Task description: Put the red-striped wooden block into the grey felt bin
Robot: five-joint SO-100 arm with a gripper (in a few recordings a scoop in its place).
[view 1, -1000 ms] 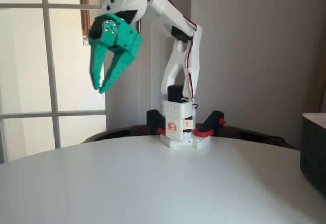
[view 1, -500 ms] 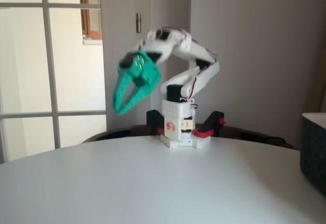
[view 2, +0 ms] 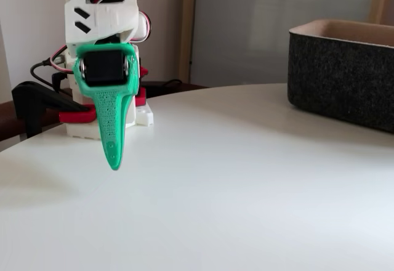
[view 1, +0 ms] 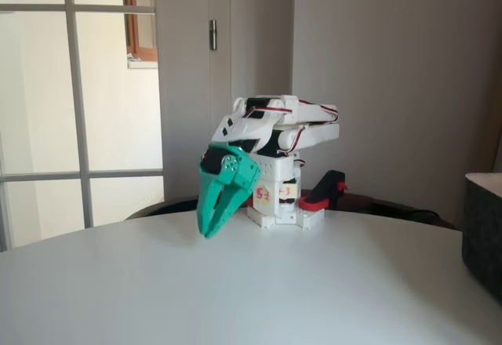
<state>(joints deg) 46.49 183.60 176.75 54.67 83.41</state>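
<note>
White round table [view 1: 235, 282]: smooth, matte. Grey felt bin [view 2: 345, 74]: soft fuzzy walls, paler rim, open top, at table's right edge in both fixed views, well apart from me. My green gripper [view 1: 210, 231]: hard plastic, tapered fingers near-together, empty, tips down just above table. Block unseen, so handling and hold point unjudged.

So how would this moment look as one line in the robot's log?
arm: folded low | gripper: nearly closed, empty, tips just above table | grey felt bin: at table edge, apart from gripper

1 grey felt bin [view 2: 345, 80], 1 table [view 2: 246, 178], 1 arm [view 1: 274, 125].
</note>
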